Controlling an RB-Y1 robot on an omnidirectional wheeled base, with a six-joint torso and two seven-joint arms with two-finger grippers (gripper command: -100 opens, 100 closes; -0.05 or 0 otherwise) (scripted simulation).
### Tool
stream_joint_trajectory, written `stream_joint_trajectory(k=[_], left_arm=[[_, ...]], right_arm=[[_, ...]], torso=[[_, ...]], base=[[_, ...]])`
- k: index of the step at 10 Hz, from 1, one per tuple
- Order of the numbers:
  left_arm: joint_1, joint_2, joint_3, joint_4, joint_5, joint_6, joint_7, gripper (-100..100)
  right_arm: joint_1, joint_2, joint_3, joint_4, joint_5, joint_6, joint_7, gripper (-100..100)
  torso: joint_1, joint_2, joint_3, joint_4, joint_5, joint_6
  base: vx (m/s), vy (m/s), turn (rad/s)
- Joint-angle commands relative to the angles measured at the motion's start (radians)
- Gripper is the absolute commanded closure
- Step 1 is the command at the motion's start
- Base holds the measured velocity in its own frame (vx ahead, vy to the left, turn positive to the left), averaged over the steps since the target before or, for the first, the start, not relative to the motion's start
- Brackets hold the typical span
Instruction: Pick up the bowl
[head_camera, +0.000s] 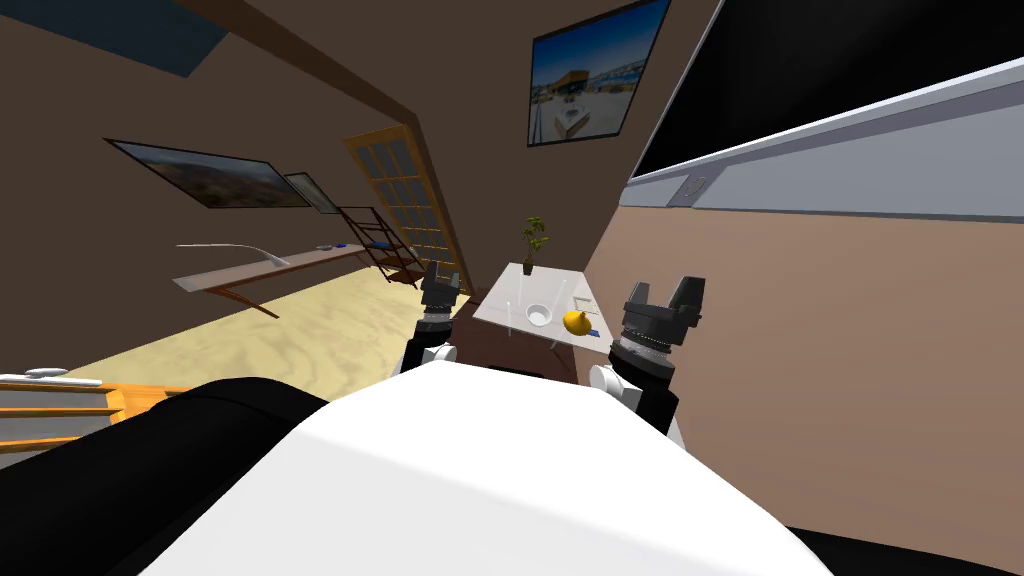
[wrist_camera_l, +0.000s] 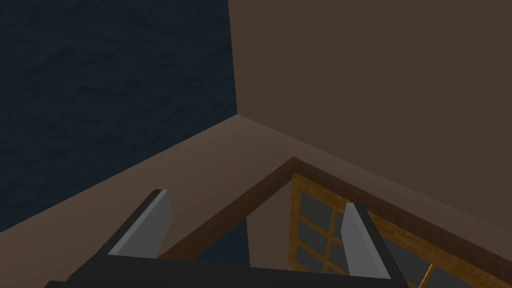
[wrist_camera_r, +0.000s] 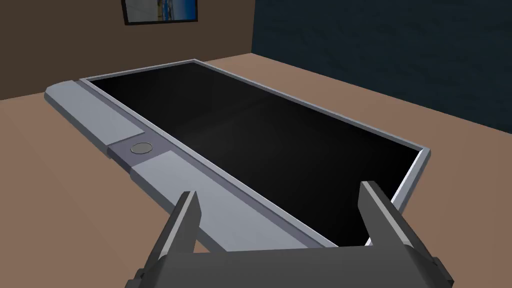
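Observation:
A small white bowl (head_camera: 539, 314) sits on a white table (head_camera: 500, 303) ahead of me in the head view, against the brown wall. A yellow fruit (head_camera: 576, 322) lies just right of the bowl. My left gripper (head_camera: 440, 283) is raised to the left of the table, open and holding nothing; its fingers (wrist_camera_l: 150, 225) point up at the wall and ceiling. My right gripper (head_camera: 664, 296) hovers to the right of the table near the wall, also open and holding nothing, with fingers (wrist_camera_r: 186, 217) aimed at a wall-mounted black screen.
A potted plant (head_camera: 533, 243) stands at the table's far end, and small papers (head_camera: 585, 300) lie by the fruit. A large black screen (head_camera: 830, 90) hangs on the right wall. A long shelf (head_camera: 270, 265), a ladder rack (head_camera: 385, 245) and a paned door (head_camera: 405, 200) lie to the left.

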Motion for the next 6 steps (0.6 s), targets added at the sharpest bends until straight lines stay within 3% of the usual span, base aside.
stream_joint_trajectory(k=[1, 6], left_arm=[[0.000, 0.000, 0.000, 0.000, 0.000, 0.000, 0.000, 0], [0.000, 0.000, 0.000, 0.000, 0.000, 0.000, 0.000, 0]], right_arm=[[0.004, -0.041, 0.005, 0.025, 0.018, 0.000, 0.012, -100], [0.018, -0.177, 0.026, 0.142, 0.102, 0.003, 0.066, -100]], torso=[[0.000, 0.000, 0.000, 0.000, 0.000, 0.000], [0.007, 0.005, 0.003, 0.001, 0.001, 0.000]], base=[[-0.030, 0.038, 0.052], [-0.073, 0.090, 0.063]])
